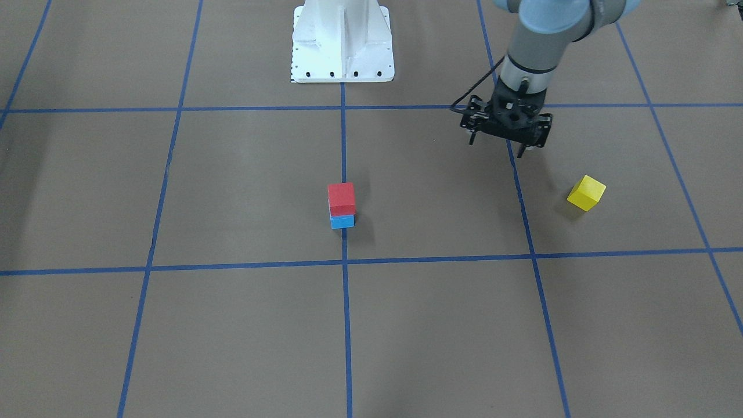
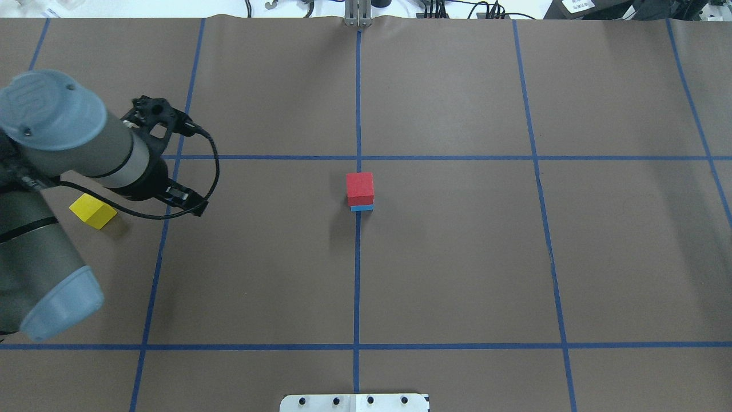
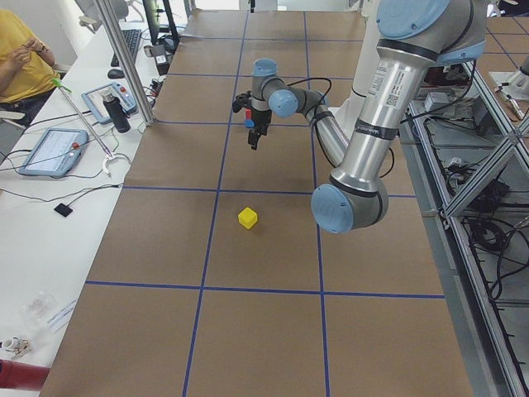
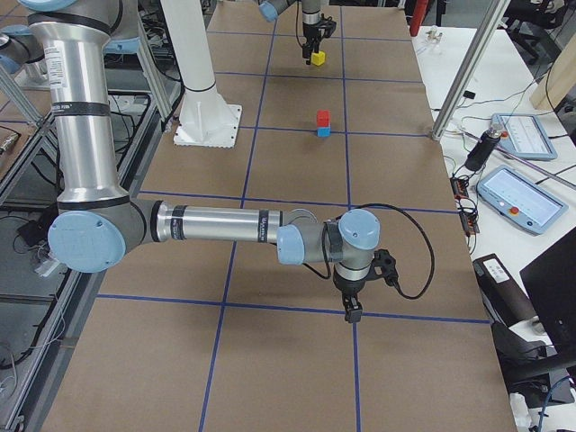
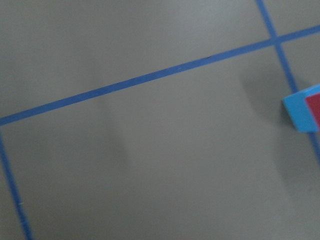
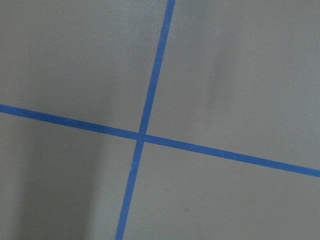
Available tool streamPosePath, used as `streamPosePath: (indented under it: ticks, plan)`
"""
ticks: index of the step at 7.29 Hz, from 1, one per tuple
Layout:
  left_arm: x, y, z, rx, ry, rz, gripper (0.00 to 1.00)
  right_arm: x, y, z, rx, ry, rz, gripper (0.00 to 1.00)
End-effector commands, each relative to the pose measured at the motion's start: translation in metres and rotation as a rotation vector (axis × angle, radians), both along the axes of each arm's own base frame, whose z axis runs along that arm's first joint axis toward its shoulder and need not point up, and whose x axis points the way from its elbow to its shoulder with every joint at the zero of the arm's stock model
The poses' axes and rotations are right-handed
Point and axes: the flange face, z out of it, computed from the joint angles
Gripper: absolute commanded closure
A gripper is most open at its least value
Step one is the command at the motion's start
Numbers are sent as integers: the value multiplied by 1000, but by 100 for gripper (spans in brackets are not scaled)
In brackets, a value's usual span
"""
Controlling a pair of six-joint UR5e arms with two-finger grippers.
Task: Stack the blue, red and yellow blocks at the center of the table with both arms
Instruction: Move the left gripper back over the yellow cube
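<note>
Hovering upper right, left jaws gape empty — yellow block (image 1: 586,193) near; red block (image 1: 341,198) tops blue block (image 1: 342,221) mid-frame; right jaws — cannot tell.

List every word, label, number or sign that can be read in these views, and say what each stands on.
No text here can be quoted.
Print along the right arm's forearm: too small to read.
Print on the left arm's upper tube: too small to read.
Raised mark on the left arm's blue joint cap: not legible.
The red block, blue block and yellow block show no markings.
</note>
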Motion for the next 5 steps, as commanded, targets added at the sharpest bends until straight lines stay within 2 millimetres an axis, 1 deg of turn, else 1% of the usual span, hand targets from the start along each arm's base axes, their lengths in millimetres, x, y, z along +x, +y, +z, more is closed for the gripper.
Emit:
streamPosePath:
  ticks: [1, 2, 3, 4, 5]
  plan:
    - [-54, 9, 85, 93, -40, 68, 0, 0, 0, 0, -1, 1, 0, 0]
    - [-67, 12, 118, 125, -49, 91, 0, 0, 0, 0, 0, 2, -1, 0]
    - [-61, 8, 147, 122, -29, 108, 0, 0, 0, 0, -1, 2, 0, 0]
    - [-52, 0, 180, 139, 5, 117, 0, 0, 0, 0, -1, 2, 0, 0]
    - [-45, -4, 204, 147, 42, 132, 0, 0, 0, 0, -1, 3, 1, 0]
